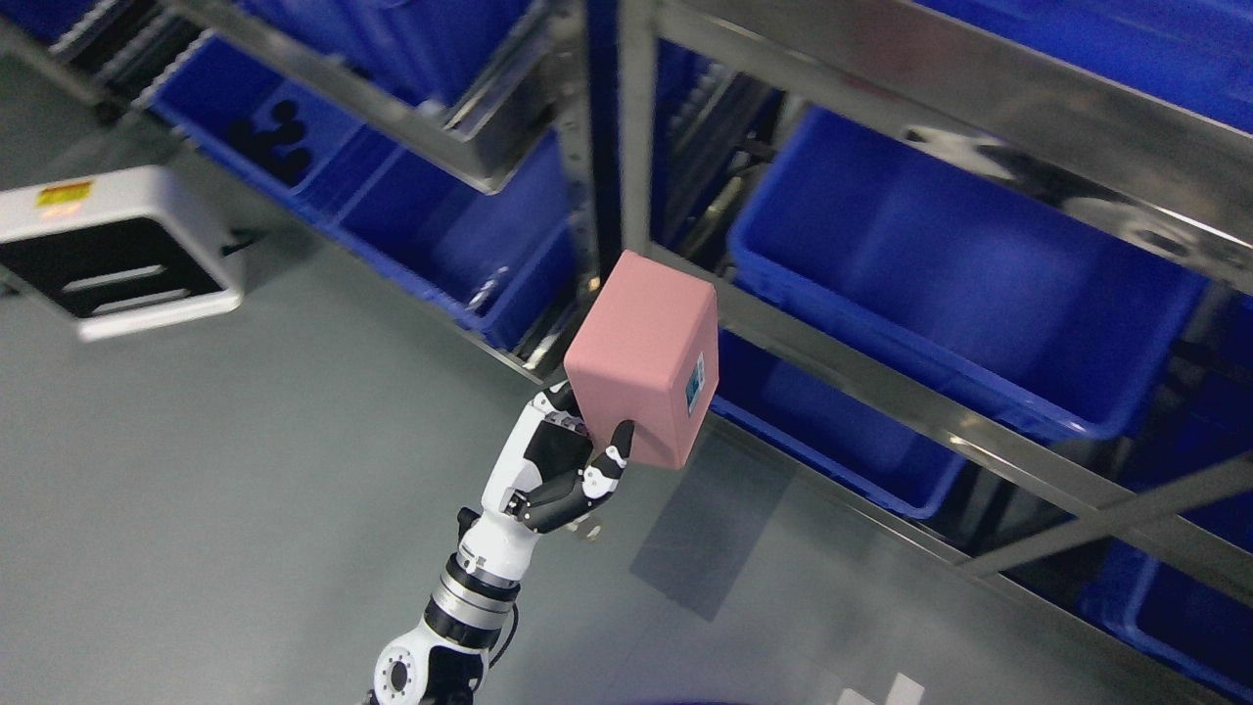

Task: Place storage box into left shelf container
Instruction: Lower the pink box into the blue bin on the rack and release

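Observation:
A pink storage box (641,357) with a small blue-and-white label on its right side is held up in the air in front of the metal shelving. My left hand (587,446) comes up from the bottom edge left of the middle and is shut on the box's lower left corner, thumb on the front face. The box hangs in front of the upright post (636,127) between the two shelf bays. The left shelf's blue container (460,230) lies to the box's upper left. The right arm is out of view.
A large blue bin (940,274) sits in the right shelf bay, another blue bin (832,431) below it. More blue bins fill the upper shelves. A white charging dock (117,250) stands on the grey floor at the left.

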Controlling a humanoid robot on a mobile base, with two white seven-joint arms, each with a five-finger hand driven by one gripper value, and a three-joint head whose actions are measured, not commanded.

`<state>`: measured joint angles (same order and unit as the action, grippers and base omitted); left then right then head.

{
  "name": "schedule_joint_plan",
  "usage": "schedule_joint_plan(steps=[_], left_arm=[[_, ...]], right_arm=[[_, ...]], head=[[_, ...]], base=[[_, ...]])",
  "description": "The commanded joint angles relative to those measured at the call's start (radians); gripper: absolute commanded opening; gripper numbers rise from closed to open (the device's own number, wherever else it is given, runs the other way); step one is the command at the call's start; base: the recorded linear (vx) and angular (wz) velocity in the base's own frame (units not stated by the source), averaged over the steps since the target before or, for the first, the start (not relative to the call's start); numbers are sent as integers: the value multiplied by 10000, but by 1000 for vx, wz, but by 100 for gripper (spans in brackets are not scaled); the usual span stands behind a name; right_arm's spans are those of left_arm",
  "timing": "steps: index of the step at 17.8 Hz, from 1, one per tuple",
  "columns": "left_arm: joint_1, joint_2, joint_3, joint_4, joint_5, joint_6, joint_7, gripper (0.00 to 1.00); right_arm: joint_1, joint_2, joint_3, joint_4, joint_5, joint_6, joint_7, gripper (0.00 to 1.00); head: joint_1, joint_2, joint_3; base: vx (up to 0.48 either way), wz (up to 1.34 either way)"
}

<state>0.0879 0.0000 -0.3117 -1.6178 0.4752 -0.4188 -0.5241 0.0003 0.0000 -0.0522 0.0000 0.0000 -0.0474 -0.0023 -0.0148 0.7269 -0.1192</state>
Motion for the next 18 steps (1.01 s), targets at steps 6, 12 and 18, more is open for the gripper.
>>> schedule_joint_plan(steps=[6, 12, 18], left_arm=[[-584, 175, 1060, 1005, -380, 183, -82, 10], [-3343, 383, 1872, 4222, -2461, 368, -754, 10], [-5048, 429, 3021, 6252, -5851, 292, -1769, 10]], right_arm=[[-33, -175, 0, -175, -215, -17, -7, 100], [-49, -175, 0, -175, -215, -17, 8, 100], [-49, -175, 0, -175, -215, -17, -7, 100]], head=[[0, 0, 0], [0, -2, 0], [0, -3, 0]], base=[[191, -1049], [146, -657], [81, -347]])
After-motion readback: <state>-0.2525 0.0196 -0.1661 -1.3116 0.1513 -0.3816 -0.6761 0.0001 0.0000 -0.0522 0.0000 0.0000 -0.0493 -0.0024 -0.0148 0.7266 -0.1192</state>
